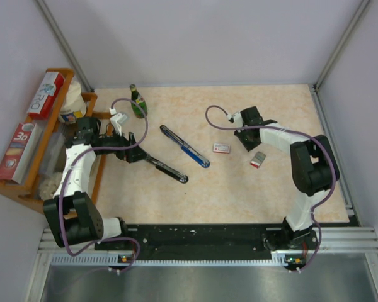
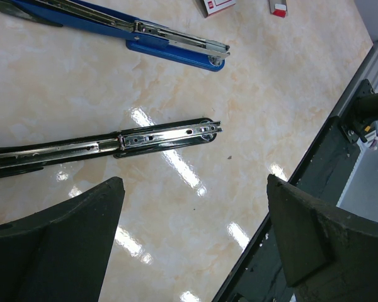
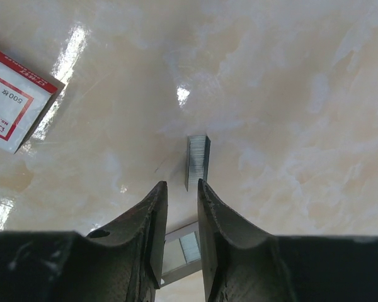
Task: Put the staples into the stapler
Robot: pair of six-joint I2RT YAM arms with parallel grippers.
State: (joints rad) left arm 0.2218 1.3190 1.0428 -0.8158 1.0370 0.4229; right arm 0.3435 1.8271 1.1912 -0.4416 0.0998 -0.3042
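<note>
Beige marbled laminate covers the table [image 1: 252,195], and the staple box [image 1: 222,148], white with a red label, lies flat near its middle. Only the overhead view takes in the whole spread. The small grey and red inner tray [image 1: 258,159] sits just right of the box and a little nearer the arm bases. The blue stapler [image 1: 186,148] lies to the box's left and the black stapler [image 1: 167,168] further left again, both opened out long, and a green bottle [image 1: 137,100] stands well beyond them at the far side. The right gripper [image 3: 181,185] hangs just right of the box. Its own camera alone shows a short grey strip of staples [image 3: 197,160] lying on the table apart from the box, just ahead of the fingertips, which stand a narrow gap apart with nothing pinched between them. Lower in that gap a pale grey shape shows, perhaps a second strip or a reflection; I cannot tell which. The left gripper [image 2: 194,182], far left of the box, is spread wide and empty near the black stapler's chrome magazine [image 2: 151,138], whose slots and rivets the overhead view loses
</note>
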